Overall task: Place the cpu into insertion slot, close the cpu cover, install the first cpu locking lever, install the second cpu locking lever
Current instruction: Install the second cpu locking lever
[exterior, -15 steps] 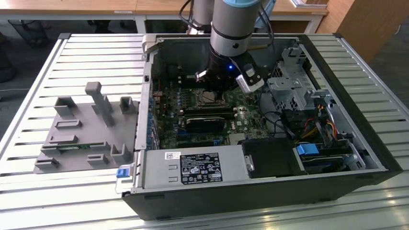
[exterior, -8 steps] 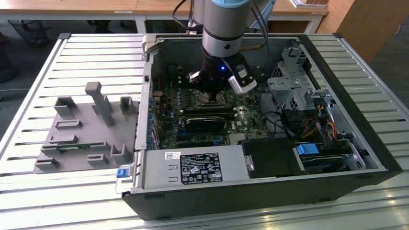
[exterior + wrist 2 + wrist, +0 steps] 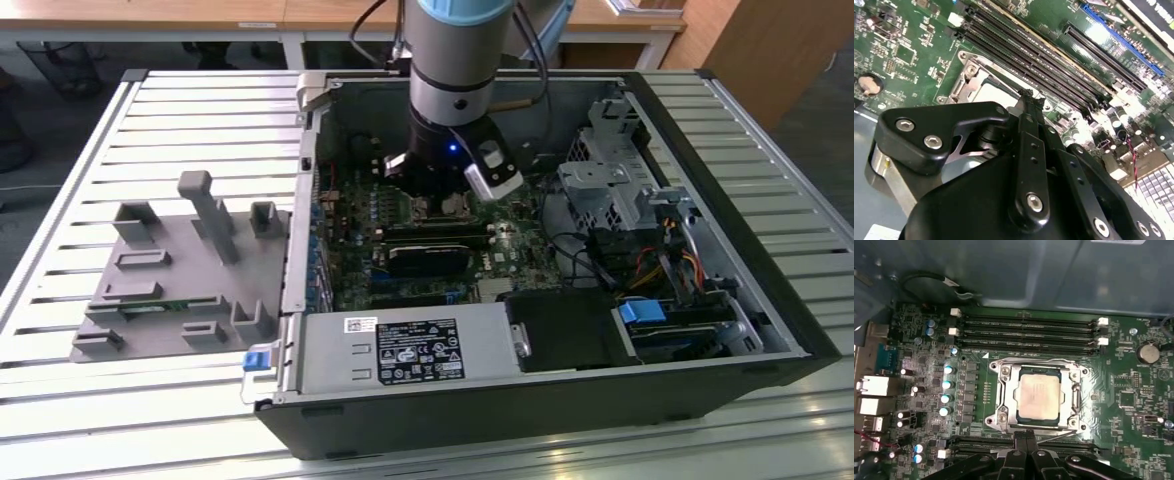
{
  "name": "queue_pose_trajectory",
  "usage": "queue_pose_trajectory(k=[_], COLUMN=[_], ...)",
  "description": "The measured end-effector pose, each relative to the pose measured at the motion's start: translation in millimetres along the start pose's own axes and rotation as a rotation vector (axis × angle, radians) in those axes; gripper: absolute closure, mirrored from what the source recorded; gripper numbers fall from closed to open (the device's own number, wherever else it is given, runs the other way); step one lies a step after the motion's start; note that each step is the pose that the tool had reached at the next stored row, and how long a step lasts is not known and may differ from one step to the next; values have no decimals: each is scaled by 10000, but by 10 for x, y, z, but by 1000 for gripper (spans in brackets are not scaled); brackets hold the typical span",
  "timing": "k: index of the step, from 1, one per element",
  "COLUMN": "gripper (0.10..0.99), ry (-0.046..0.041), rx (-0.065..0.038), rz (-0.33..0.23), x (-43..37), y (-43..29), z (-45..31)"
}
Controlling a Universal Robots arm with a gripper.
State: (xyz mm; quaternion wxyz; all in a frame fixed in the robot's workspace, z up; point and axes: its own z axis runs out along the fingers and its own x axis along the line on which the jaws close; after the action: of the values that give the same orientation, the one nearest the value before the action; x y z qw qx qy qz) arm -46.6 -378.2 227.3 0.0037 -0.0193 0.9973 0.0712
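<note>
CPU (image 3: 1039, 399) seated, cover (image 3: 1074, 390) down.
Tool (image 3: 1026, 439), fingers pressed together, sits at the socket edge; push the lever slowly, keeping clear of the chip.

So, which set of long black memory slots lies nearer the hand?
The set right by the hand; the other set lies beyond the cpu.

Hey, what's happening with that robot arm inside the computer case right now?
A robot arm is working inside an open computer case, its tool lowered over the motherboard at the edge of the insertion slot. The cpu already sits in the slot, and the cpu cover lies flat around it, the chip showing through its window. The tool's fingers look pressed together at the socket's edge, near a thin metal lever.
</note>
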Motion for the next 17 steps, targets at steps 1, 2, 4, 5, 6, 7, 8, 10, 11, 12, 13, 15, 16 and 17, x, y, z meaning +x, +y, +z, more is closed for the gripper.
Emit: queue_pose_trajectory(k=[1,2,4,5,6,7,8,10,11,12,13,15,16,17], gripper=[980,980,980,980,980,980,980,980,980,980,980,980,980,980], ry=[3,1,-7,-10,-11,-12,-12,-11,-12,-12,-12,-14,-13,-12], rx=[-16,-86,-285,-342,-370,-382,-389,-400,-406,-415,-424,-435,-434,-433], rz=[-1,0,2,2,2,2,4,4,2,3,2,3,3,4], x=[1,2,3,4,7,13,19,40,56,74,93,114,119,123], y=[-2,-7,-27,-44,-61,-76,-89,-107,-112,-115,-117,-118,-120,-123], z=[9,10,11,9,6,4,2,0,-1,-2,-1,12,27,42])
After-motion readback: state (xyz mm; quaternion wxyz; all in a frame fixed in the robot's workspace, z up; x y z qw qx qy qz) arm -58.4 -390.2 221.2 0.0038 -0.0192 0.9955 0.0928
